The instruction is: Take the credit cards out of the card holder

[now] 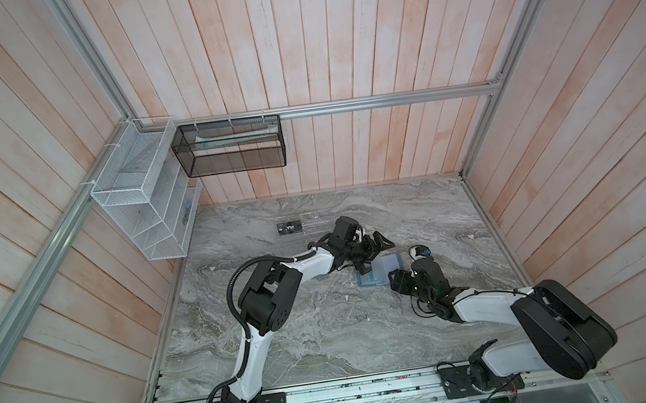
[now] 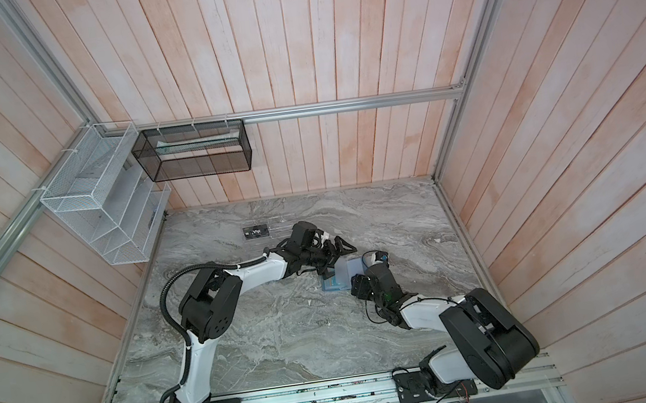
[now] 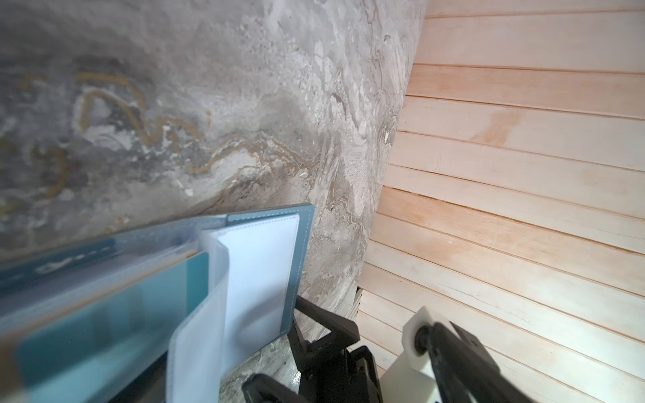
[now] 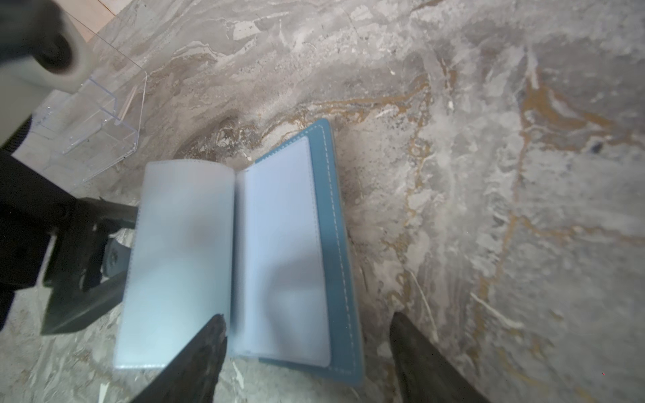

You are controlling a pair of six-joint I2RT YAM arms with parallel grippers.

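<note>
Card holder (image 1: 380, 273) lies open on the marble surface (image 1: 308, 330), mid-surface, between the two arms; slate-blue cover faces down, frosted sleeve (image 4: 181, 251) fanned up. Teal credit card (image 3: 115, 314) sits inside a sleeve on the holder's left half. Left end effector (image 1: 372, 255): jaws spread wide, gripping nothing, one finger behind the raised sleeve; contact unclear. Right end effector (image 4: 309, 328): jaws apart, straddling the holder's near edge, nothing clamped. Clear rack (image 4: 97, 115) with black card (image 1: 289, 228) stands farther back.
</note>
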